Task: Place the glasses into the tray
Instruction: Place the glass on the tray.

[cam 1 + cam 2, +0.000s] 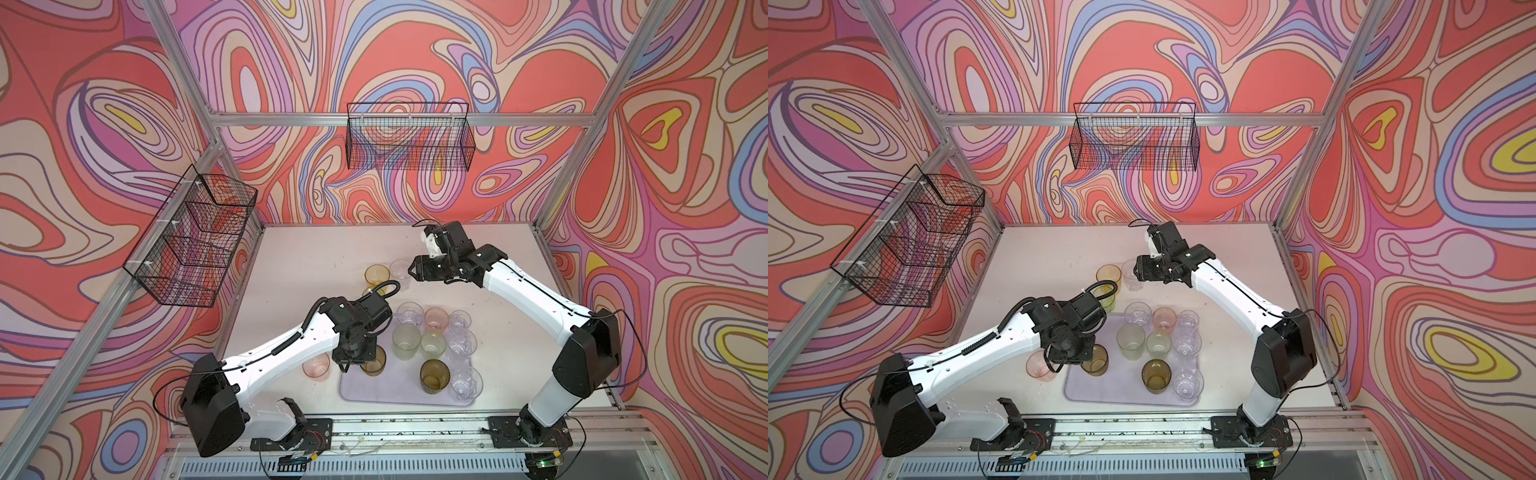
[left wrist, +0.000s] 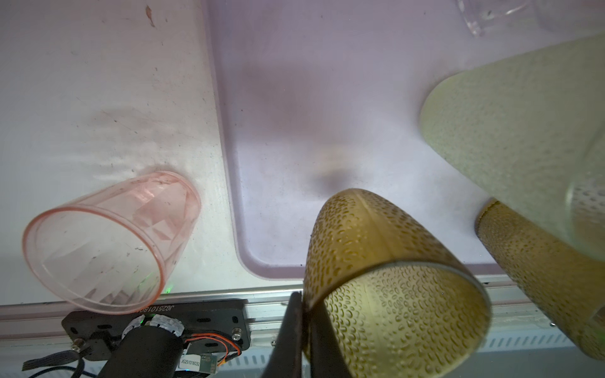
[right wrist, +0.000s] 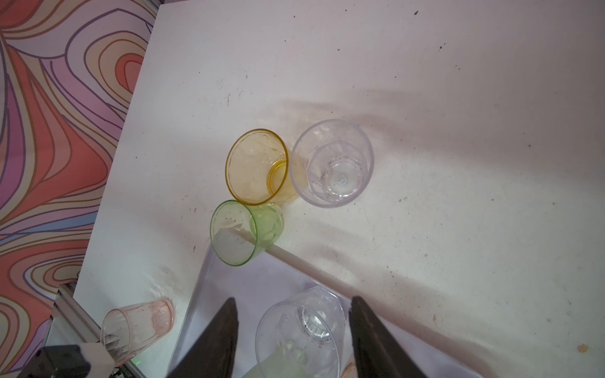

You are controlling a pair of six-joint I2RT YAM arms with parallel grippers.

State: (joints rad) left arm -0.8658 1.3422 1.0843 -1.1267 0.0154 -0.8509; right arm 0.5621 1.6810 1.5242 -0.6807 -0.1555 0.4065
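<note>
— Left claw (image 2: 302, 306): clamped on what?

— On the lip of an olive-brown glass (image 2: 376, 261), pinched tight from inside and outside the wall. Both top views put that glass over the near left part of the tray (image 1: 399, 397), a pale lilac rectangle on the white worktop (image 1: 299, 266). Whether its base touches the tray floor, I cannot tell.

— And the right claw (image 3: 293, 298)?

— Jaws apart, gripping nothing. It hovers over the worktop's far side, beyond the tray. A clear glass (image 1: 401, 268) and an amber-yellow glass (image 1: 377, 274) stand side by side below it.

— Which glasses are in the tray?

— Upright in it are a second olive-brown glass (image 1: 434, 376) near the front and two pale frosted green glasses (image 1: 405, 340) in the middle. A pink glass (image 1: 435, 318) stands at the far edge, and clear tumblers (image 1: 461, 345) line the far and right sides.

— Which are outside it?

— The clear and amber-yellow pair, for a start. A green glass (image 3: 245, 232) stands just off the tray's far left corner, half hidden by the left arm (image 1: 282, 349) in the top views. A second pink glass (image 2: 108, 242) stands on the worktop just left of the tray, near the left claw.

— Anything else in shot?

— Two black wire baskets (image 1: 409, 135) hang on the swirl-patterned walls.
</note>
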